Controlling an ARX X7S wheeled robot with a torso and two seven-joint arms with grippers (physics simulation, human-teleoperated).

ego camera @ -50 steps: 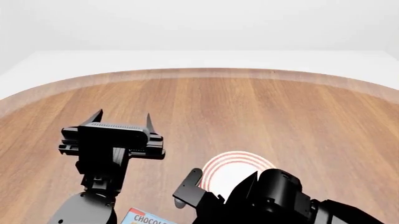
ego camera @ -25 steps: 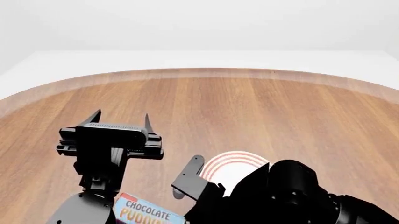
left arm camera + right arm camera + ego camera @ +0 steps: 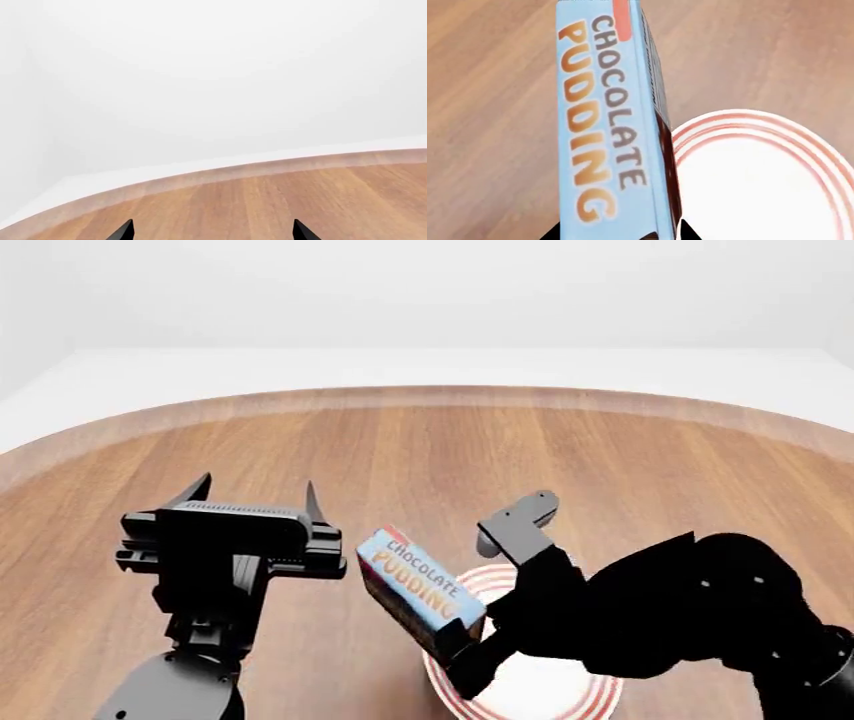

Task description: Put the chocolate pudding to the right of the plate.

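Above wooden table (image 3: 561, 460), right end effector (image 3: 497, 590) grips chocolate pudding (image 3: 418, 590) (tilted).

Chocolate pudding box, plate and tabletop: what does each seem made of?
Chocolate pudding box: likely printed cardboard, matte, flat faces with lettering. Plate: looks like glazed ceramic, smooth white with red rim rings. Tabletop: wood or wood veneer, visible grain planks, satin finish.

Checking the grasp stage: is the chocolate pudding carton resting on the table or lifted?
Lifted. The light-blue-topped chocolate pudding carton is tilted in the right gripper, above the left edge of the red-ringed white plate.
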